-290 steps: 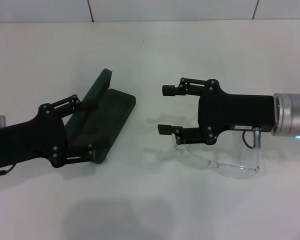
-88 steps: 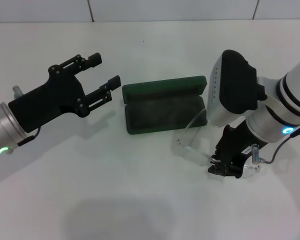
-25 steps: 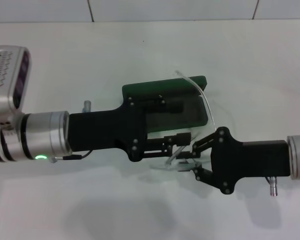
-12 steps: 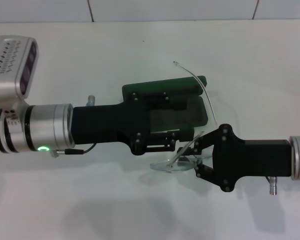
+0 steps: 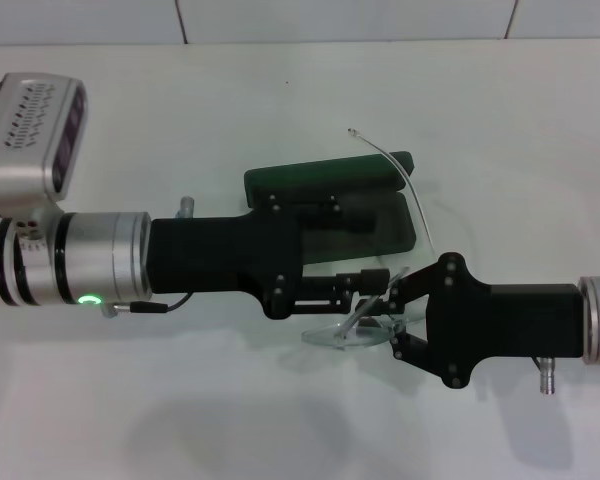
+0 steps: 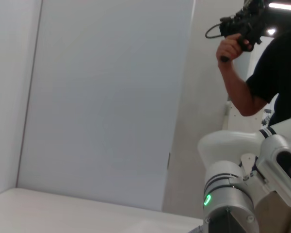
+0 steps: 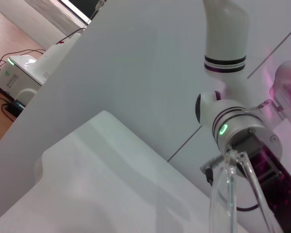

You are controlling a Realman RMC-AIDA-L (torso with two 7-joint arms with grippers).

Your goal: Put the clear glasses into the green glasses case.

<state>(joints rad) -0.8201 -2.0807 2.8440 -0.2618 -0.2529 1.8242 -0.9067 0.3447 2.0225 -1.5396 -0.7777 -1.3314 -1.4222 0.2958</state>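
The right claw (image 5: 385, 318) is gripping the clear glasses (image 5: 355, 330) by the lens end, just in front of the open green glasses case (image 5: 330, 176) near the middle of the worktop (image 5: 280, 90). Compared with half a second ago, the lens is lying almost as it was, and the free temple arm is almost still over the case's right end. The left claw (image 5: 372, 252), fingers spread apart, is reaching across the case's lined tray, its near finger now extending closer to the lens. This looks like a two-handed fold or handover; the glasses are still outside the case.
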